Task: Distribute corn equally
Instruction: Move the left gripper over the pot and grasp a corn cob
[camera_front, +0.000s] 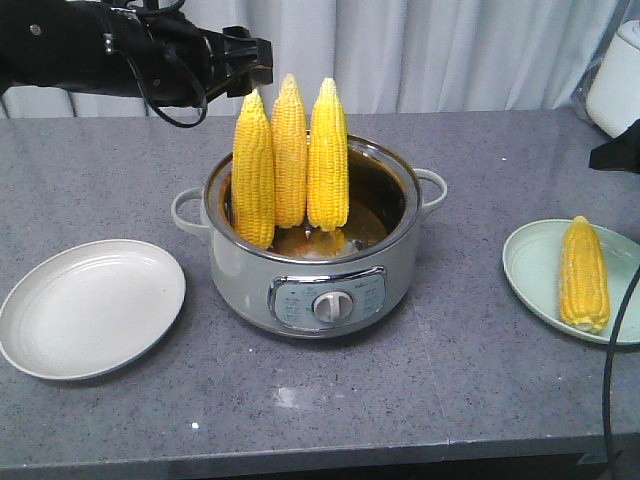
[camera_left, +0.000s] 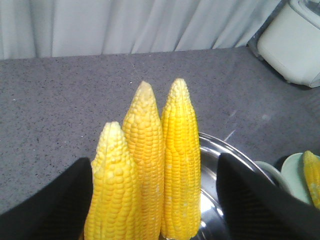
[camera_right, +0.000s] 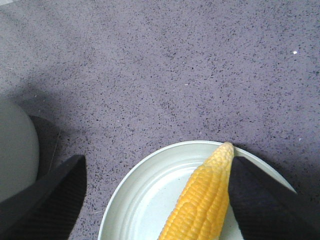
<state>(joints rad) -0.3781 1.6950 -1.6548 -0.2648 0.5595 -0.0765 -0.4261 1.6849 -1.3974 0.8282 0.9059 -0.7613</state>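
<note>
Three corn cobs (camera_front: 290, 160) stand upright, tips up, in a steel electric pot (camera_front: 315, 270) at the table's middle. In the left wrist view the three cobs (camera_left: 150, 170) rise between the two black fingers of my left gripper (camera_left: 155, 205), which is open and hangs just to the left of and above them (camera_front: 245, 60). A fourth corn cob (camera_front: 584, 272) lies on the pale green plate (camera_front: 535, 265) at the right. My right gripper (camera_right: 157, 200) hovers open over that plate (camera_right: 150, 200), its right finger (camera_right: 270, 200) beside the cob (camera_right: 205, 200). Only a black edge of the right gripper (camera_front: 618, 150) shows in the front view.
An empty white plate (camera_front: 90, 308) lies left of the pot. A white appliance (camera_front: 615, 85) stands at the back right corner, with a curtain behind the table. A black cable (camera_front: 610, 380) hangs at the right edge.
</note>
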